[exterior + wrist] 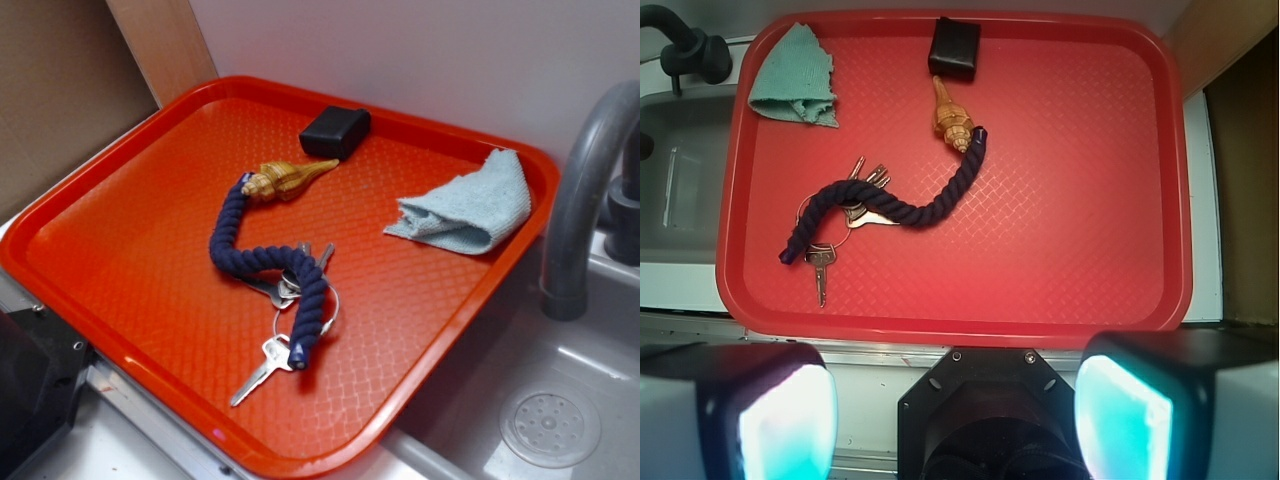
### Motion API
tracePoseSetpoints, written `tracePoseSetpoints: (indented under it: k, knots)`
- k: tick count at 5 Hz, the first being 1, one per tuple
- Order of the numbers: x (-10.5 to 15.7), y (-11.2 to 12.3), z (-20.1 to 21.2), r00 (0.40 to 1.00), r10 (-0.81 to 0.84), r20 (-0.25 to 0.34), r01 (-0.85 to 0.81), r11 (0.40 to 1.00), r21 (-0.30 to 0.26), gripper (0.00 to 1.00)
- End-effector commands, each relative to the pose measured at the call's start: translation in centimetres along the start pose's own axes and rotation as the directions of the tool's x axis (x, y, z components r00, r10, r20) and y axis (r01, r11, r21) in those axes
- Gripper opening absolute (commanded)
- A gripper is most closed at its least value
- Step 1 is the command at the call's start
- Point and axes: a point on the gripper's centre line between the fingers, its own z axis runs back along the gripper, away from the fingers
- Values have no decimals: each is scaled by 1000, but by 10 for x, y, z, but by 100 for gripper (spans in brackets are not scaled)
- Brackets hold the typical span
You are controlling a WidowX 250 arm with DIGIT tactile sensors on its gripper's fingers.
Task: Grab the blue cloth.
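The blue cloth (465, 210) is a pale, fuzzy rag lying crumpled in the far right corner of the red tray (130, 230). In the wrist view the blue cloth (792, 80) sits at the tray's (1090, 200) upper left corner. My gripper (955, 415) hovers high above the tray's near edge, far from the cloth. It is open, with its two glowing pads (785, 420) wide apart and nothing between them. The gripper does not show in the exterior view.
A dark navy braided rope with keys (260, 262) (890, 205) lies mid-tray, a gold shell-shaped piece (285, 178) (952, 120) at its end. A black box (335, 132) (954, 48) sits at the back. A grey faucet (585, 190) and sink (550, 400) adjoin the cloth's side.
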Motion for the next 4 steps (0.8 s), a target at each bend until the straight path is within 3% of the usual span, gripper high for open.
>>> tracePoseSetpoints:
  k: [1, 2, 4]
  knots:
    - [0, 0, 0, 1000, 0, 0, 0, 1000, 0, 100]
    - [14, -5, -32, 999, -43, 8, 43, 997, 60, 100]
    - [14, -5, -32, 999, -43, 8, 43, 997, 60, 100]
